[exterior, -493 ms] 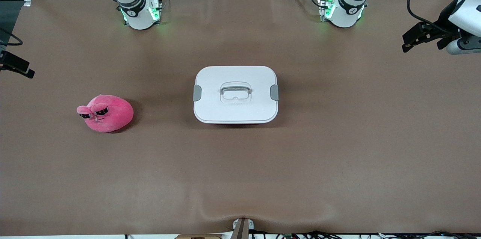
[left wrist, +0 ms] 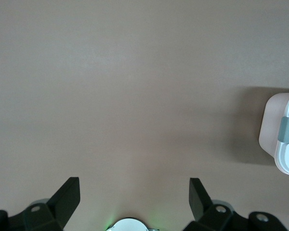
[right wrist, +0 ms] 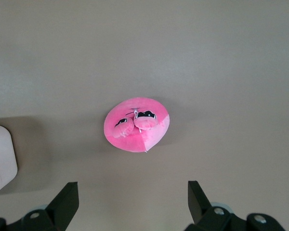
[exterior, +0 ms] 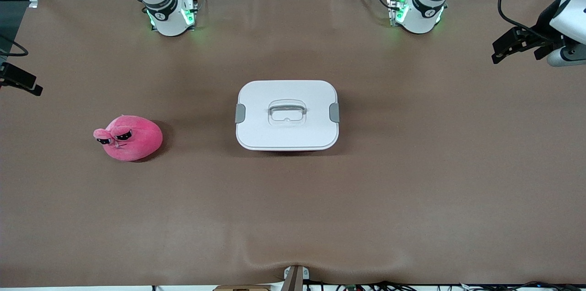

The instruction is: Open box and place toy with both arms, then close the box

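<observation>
The box [exterior: 287,115] stands in the middle of the table, its white lid on, a grey clip [exterior: 240,113] at each short end and a clear handle [exterior: 286,112] in the top. The hot-pink toy [exterior: 129,137] lies on the table toward the right arm's end, apart from the box. My left gripper [left wrist: 135,192] hangs open over bare table at the left arm's end, with one end of the box [left wrist: 284,139] in its view. My right gripper [right wrist: 133,192] is open and empty high above the table, with the toy [right wrist: 136,125] below it.
A brown mat [exterior: 293,208] covers the whole table. The two arm bases [exterior: 170,16] [exterior: 419,14] stand along the table's edge farthest from the front camera. Cables lie along the nearest edge.
The left arm's hand has shifted slightly toward its own end of the table. The box, the toy and the right arm have not moved.
</observation>
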Robot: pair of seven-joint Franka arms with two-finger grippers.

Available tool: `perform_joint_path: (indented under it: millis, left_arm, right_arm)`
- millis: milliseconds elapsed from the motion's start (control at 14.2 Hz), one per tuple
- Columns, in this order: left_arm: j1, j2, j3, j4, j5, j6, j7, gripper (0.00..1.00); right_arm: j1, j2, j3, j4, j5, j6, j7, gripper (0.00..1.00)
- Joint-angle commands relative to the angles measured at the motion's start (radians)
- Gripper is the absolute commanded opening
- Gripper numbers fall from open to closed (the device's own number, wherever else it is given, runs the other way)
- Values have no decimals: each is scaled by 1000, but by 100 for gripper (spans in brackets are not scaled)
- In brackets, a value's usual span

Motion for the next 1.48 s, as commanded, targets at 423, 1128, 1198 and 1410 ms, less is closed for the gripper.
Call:
perform_joint_path:
  millis: [423,1128,1198,1410]
  left_arm:
    - [3,19,1,30,-16,11,-6,100]
    - [-10,32,-87,22,-34,-33,-288,100]
    - [-8,32,-108,22,-35,-33,-331,100]
    - [-13,33,-123,19,-90,-33,-442,100]
  right_arm:
    - [14,8,-5,-135,28,122,-18,100]
    - [67,36,-2,-410,28,378,-144,100]
    - [67,36,-2,-441,28,417,-148,100]
    - [88,54,-2,-504,19,484,-164,100]
